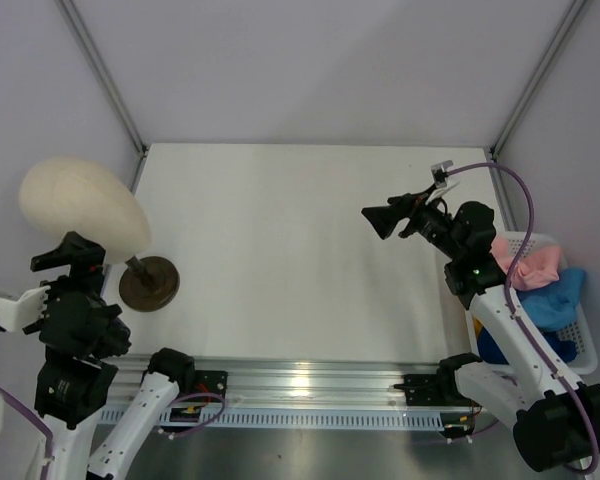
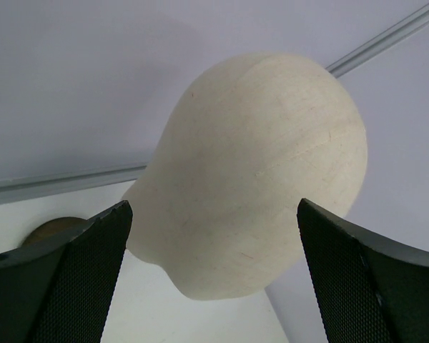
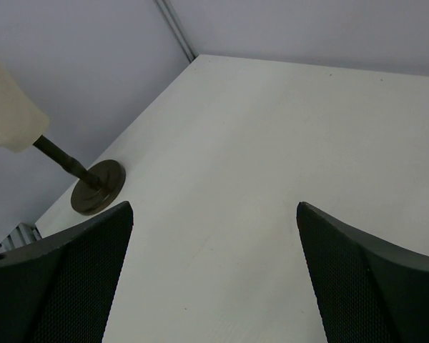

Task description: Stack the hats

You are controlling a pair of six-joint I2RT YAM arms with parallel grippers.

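A cream, egg-shaped head form (image 2: 261, 171) fills the middle. Below it, to either side, stand the two dark, mesh-textured fingers (image 2: 71, 286) of the left gripper (image 2: 214, 214), spread wide apart and holding nothing. Lower left of the form, its dark brown round base (image 2: 53, 229) peeks out on a white table (image 2: 150, 307). Behind the form, a grey wall (image 2: 79, 86).

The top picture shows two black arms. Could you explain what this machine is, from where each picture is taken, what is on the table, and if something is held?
These are two robot arms, each ending in a two-finger gripper. One picture looks down from above; the other two come from wrist cameras. The left gripper faces a cream head form on a dark stand; the right gripper hangs over the table. Both are open and hold nothing. A pink hat and a light blue hat lie in a basket at the right.
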